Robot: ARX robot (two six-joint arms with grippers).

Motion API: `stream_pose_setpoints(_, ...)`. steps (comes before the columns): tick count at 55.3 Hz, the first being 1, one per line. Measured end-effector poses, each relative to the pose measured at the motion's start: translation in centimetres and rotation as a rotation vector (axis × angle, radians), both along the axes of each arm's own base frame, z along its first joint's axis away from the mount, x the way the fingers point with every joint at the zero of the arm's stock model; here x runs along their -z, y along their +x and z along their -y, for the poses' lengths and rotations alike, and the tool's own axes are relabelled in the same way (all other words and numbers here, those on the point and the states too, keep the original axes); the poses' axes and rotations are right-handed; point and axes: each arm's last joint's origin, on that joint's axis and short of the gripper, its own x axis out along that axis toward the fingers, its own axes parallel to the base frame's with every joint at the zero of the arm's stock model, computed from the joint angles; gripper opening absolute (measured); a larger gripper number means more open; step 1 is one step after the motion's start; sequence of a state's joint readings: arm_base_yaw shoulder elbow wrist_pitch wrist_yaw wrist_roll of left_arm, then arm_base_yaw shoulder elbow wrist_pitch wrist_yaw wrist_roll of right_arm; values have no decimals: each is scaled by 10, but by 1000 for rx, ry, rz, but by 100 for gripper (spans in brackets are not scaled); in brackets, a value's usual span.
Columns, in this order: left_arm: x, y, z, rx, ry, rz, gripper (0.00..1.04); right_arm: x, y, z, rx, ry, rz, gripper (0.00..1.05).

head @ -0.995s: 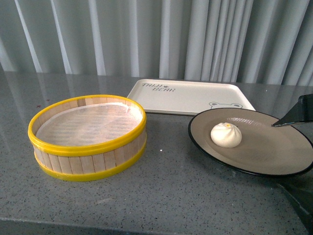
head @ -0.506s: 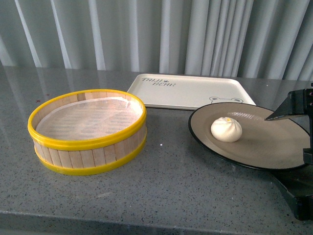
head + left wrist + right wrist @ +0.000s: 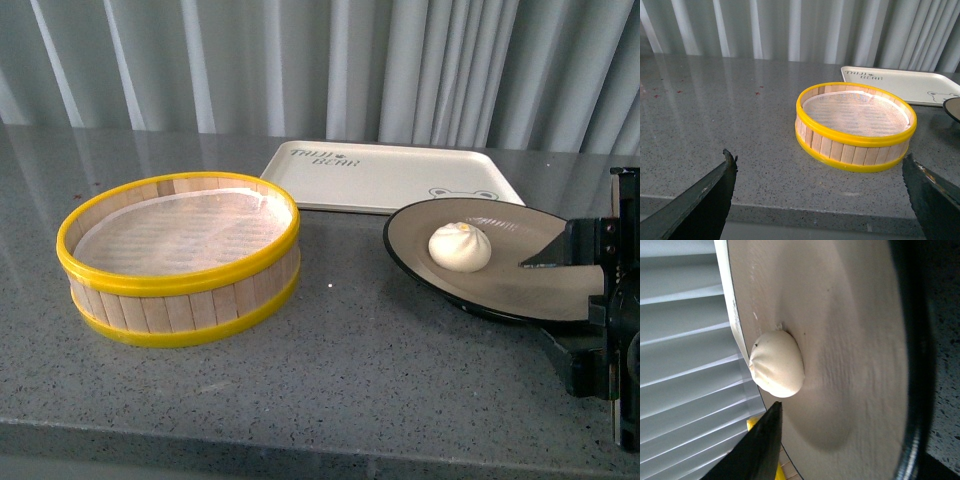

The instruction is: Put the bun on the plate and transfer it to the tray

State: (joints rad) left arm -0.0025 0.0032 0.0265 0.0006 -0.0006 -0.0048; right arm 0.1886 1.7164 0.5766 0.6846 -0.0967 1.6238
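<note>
Desk: grey speckled stone-look top, glossy, front edge in view. Left of centre stands a round steamer basket with wooden slat wall, yellow rims and a white paper liner. At rear right a cream tray lies flat, apart from the basket. Just in front of it the plate sits tilted; contact with the desk cannot be told.
</note>
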Motion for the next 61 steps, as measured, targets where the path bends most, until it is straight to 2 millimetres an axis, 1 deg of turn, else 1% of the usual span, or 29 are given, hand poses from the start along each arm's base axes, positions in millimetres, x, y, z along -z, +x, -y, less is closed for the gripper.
stream_pose_setpoints(8, 0, 0, 0, 0, 0, 0, 98, 11, -7, 3, 6, 17, -18, 18)
stream_pose_setpoints(10, 0, 0, 0, 0, 0, 0, 98, 12, -8, 5, 15, 23, -22, 9)
stream_pose_setpoints(14, 0, 0, 0, 0, 0, 0, 98, 11, -9, 7, 18, 27, -11, 3)
stream_pose_setpoints(22, 0, 0, 0, 0, 0, 0, 98, 10, -13, 10, 22, 36, -6, 3)
stream_pose_setpoints(34, 0, 0, 0, 0, 0, 0, 98, 1, -18, 14, 16, 46, 26, 3)
stream_pose_setpoints(37, 0, 0, 0, 0, 0, 0, 98, -3, -18, 15, 10, 42, 39, 3)
stream_pose_setpoints(43, 0, 0, 0, 0, 0, 0, 98, -19, -18, 18, -13, 24, 92, 3)
stream_pose_setpoints(49, 0, 0, 0, 0, 0, 0, 98, -35, -12, 22, -40, 3, 138, 3)
stream_pose_setpoints(53, 0, 0, 0, 0, 0, 0, 98, -44, -3, 29, -61, -9, 160, 3)
stream_pose_setpoints(61, 0, 0, 0, 0, 0, 0, 98, -47, 18, 41, -67, -37, 157, 3)
